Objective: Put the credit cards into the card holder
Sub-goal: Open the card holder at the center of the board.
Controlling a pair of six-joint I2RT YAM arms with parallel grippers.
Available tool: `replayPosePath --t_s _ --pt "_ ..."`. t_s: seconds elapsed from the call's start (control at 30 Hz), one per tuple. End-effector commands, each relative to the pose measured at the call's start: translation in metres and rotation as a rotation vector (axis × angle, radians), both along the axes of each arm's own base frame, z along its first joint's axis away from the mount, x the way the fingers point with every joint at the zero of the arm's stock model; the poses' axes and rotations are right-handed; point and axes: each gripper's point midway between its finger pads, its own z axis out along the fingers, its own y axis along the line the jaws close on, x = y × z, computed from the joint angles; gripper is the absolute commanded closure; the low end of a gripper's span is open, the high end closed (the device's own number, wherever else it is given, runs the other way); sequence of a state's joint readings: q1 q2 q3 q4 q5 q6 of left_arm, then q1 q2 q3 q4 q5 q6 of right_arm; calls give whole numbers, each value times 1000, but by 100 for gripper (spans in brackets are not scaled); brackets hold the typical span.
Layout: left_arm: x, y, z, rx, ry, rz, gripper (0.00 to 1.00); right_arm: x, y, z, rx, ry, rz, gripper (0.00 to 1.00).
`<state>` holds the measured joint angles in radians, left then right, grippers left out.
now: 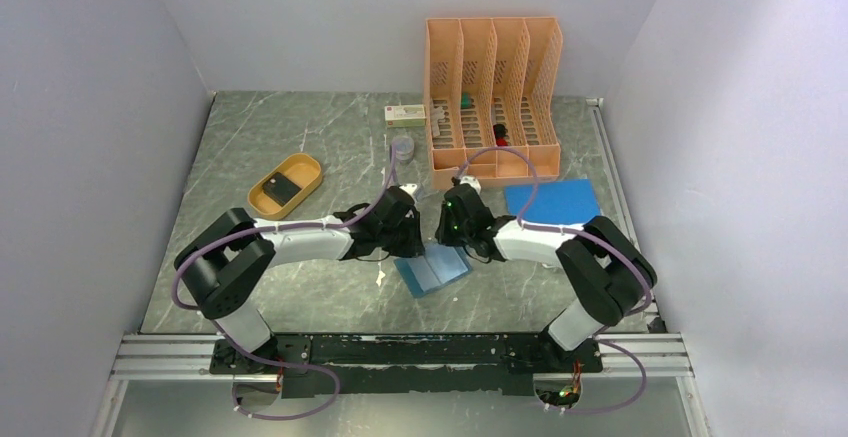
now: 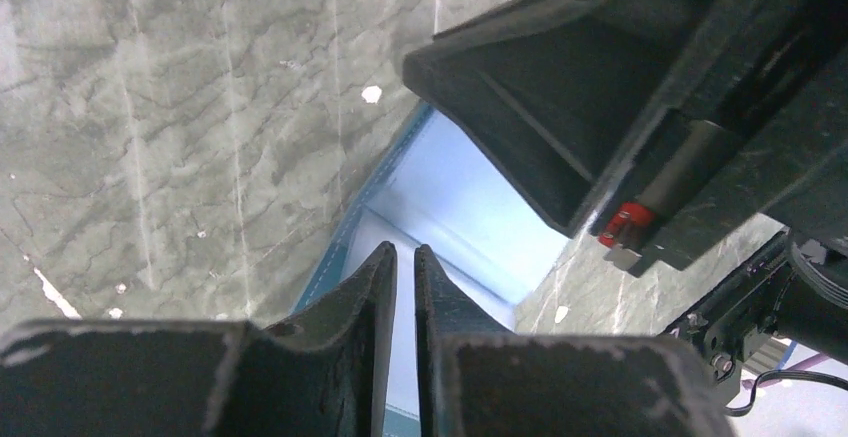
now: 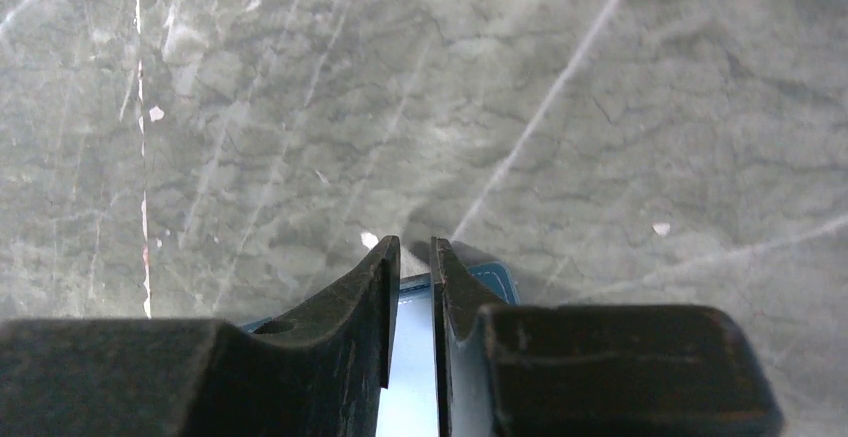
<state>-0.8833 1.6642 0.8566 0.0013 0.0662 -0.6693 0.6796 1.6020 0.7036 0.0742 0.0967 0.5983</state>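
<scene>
1. Left claw [image 2: 405,262] first: the fingers are almost together, with just a thin slit between them, and the pale inside of the wallet [image 1: 432,269] shows through it. We can't tell if it's actually pinching a flap or just sitting over it.
2. Right claw [image 3: 415,257] is the same story. There's a narrow gap over the wallet's corner edge, and we can't say whether it has a grip. Neither claw has a card as far as we can see.
3. The wallet lies open and flat on the table [image 1: 250,127], right between the two claws. The one dark card [image 1: 283,188] we can spot sits in the orange tray [image 1: 258,200], well apart to the left.
4. So we reckon the step in hand is getting the wallet open and pinned. We'd have one claw press a cover down flat near its outer edge, not over the pocket mouth.
5. We'd send the left claw for the card, since the tray is on its side.
6. Heads up: the wallet looks light on that smooth stone top, so any sideways tug will probably drag it.
</scene>
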Motion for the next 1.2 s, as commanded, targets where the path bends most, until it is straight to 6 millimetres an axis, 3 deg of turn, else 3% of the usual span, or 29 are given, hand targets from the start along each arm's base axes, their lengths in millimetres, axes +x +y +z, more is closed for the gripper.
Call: replayPosePath --t_s 0.0,0.37,0.6,0.8,0.93,1.03,1.17 --pt "-2 -3 14 -12 -4 -28 82 -24 -24 -18 -49 65 -49 78" --pt "-13 12 0 36 20 -41 83 -53 -36 -8 -23 77 -83 79" --pt "-15 19 -16 75 31 -32 85 -69 -32 3 3 75 -70 78" --pt "-16 26 -16 72 16 -5 89 -56 -32 68 33 -49 -62 73" --pt "-18 32 -17 57 18 27 90 -73 6 95 201 -42 133 72" --pt "-18 30 -18 27 16 47 91 -100 35 87 312 45 271 72" --pt "-18 32 -18 23 16 66 91 -118 37 49 275 128 270 74"
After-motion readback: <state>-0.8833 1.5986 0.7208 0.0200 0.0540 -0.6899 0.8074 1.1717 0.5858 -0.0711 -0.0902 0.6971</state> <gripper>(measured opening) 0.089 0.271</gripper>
